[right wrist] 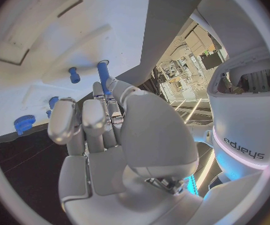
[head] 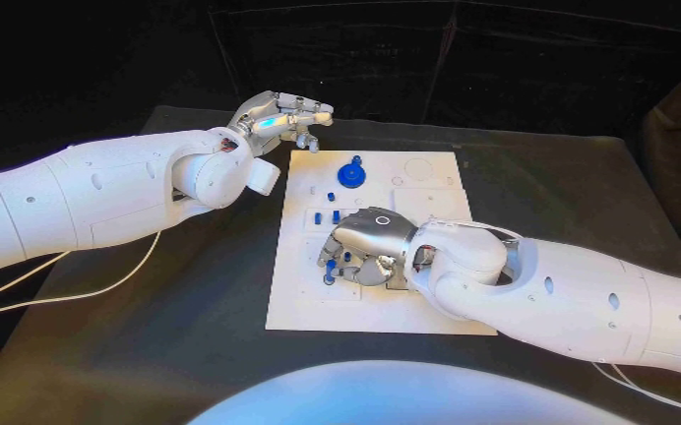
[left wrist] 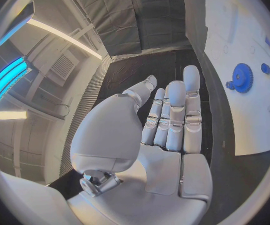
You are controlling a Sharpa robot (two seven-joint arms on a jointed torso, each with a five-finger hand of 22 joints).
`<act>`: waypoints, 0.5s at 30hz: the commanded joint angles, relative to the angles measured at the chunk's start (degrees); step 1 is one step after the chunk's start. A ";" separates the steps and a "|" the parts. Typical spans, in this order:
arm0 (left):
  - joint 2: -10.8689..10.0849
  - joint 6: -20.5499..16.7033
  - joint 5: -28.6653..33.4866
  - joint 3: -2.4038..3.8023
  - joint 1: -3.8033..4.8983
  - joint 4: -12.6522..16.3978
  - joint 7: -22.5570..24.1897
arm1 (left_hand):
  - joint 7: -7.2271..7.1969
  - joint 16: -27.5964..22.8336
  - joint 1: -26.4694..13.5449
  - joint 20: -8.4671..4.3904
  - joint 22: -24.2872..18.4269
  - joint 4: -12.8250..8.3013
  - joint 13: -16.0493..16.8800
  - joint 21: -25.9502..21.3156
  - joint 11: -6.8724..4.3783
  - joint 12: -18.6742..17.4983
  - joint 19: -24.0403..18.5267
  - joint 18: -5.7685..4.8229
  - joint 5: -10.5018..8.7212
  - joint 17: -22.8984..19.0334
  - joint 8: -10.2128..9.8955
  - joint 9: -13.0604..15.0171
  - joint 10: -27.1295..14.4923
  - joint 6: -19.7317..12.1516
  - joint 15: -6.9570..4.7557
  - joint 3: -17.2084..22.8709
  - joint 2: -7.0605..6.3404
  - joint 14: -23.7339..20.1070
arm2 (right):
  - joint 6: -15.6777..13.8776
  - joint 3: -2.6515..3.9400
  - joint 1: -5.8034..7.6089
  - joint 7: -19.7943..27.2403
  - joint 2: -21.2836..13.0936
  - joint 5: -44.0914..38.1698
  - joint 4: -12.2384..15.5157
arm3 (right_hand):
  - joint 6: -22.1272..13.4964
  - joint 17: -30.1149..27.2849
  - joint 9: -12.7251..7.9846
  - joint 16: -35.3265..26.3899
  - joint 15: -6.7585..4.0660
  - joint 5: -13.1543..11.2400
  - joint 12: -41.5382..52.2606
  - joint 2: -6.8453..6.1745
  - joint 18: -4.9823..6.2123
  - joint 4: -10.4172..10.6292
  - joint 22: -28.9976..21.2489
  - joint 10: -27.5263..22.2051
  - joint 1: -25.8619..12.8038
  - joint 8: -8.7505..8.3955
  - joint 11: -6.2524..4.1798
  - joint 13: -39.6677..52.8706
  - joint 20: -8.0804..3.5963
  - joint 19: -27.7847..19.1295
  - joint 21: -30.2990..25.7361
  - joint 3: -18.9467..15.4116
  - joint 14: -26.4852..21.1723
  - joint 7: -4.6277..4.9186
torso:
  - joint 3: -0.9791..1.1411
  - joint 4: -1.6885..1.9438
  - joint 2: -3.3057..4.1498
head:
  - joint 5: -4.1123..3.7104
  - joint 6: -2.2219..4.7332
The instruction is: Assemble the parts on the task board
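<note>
Head view: right hand over task board near left edge, pinching slim blue peg, long axis roughly upright. Blue gear lies flat near far edge. Left hand off far-left corner, fingers partly curled, holding nothing.

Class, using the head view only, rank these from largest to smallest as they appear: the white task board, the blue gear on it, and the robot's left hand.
1. Task board, clearly the largest.
2. Left hand, held beyond the board's far left corner.
3. Blue gear, the smallest.

The hand sits higher, nearer the camera, so its lead over the gear may be overstated.
</note>
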 commanded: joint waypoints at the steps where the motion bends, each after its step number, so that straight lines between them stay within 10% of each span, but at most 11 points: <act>1: 0.00 0.72 0.22 0.05 0.07 0.02 0.12 | 0.25 -0.14 -0.05 0.21 -0.06 0.18 -0.06 -0.29 0.15 0.20 0.21 0.26 0.09 -0.06 0.33 0.05 -0.04 -0.30 0.11 0.27 0.50 -0.32 | -0.99 -0.26 -0.24 -0.23 -0.20 -0.86 0.01 | 0.39 0.27 0.11 0.48 0.15 0.91 -0.32 -0.64 -0.98 -0.12 0.26 0.64 -0.38 0.23 -0.07 0.08 0.16 0.22 0.52 0.47 0.28 0.21 | 0.04 0.02 0.00 | 0.05 -0.03; 15: -0.20 0.76 0.22 0.04 0.07 0.05 -0.15 | 0.25 -0.14 -0.05 0.21 -0.06 0.18 -0.06 -0.29 0.15 0.20 0.21 0.26 0.09 -0.06 0.33 0.05 -0.04 -0.30 0.11 0.27 0.50 -0.32 | -1.90 -0.26 -0.31 -0.17 -0.34 -1.83 0.20 | 0.41 0.34 0.11 0.56 0.14 1.17 -0.39 -0.71 -0.99 -0.24 0.33 0.69 -0.50 0.23 -0.07 0.09 0.16 0.25 0.58 0.59 0.30 0.21 | -0.02 0.03 0.00 | 0.04 -0.14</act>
